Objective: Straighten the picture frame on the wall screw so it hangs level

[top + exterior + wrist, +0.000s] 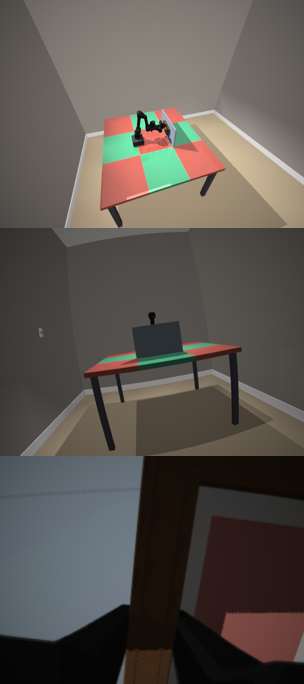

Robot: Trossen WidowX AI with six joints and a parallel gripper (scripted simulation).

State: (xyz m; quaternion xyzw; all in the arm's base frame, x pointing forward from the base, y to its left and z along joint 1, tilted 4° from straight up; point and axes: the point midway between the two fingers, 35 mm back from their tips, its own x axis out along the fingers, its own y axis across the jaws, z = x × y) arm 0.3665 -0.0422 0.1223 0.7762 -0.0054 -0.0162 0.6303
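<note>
The red-and-green checkered worktop (124,174) (214,353) bears the pale upright wall panel (173,135) (157,340), which stands nearer the far right corner than the near left one in the top view. The black six-joint arm (138,122) (152,320) reaches across to it. On the panel's arm-facing side is the brown wooden picture frame (166,129) (160,556), and the claw (163,126) (151,616) is closed on one of its side rails.

So the grasp is made; the shift by a notch, if under way, cannot be confirmed. Letting go, checking the hang and perhaps repeating remain. Whether it would hang level is probably not to be judged from so small a top view.

The wrist view alone shows the rail between the fingers and the dark red and pink picture inside. The exterior view has only the panel's back, hiding frame and claw; the top view gives their place over the worktop.
</note>
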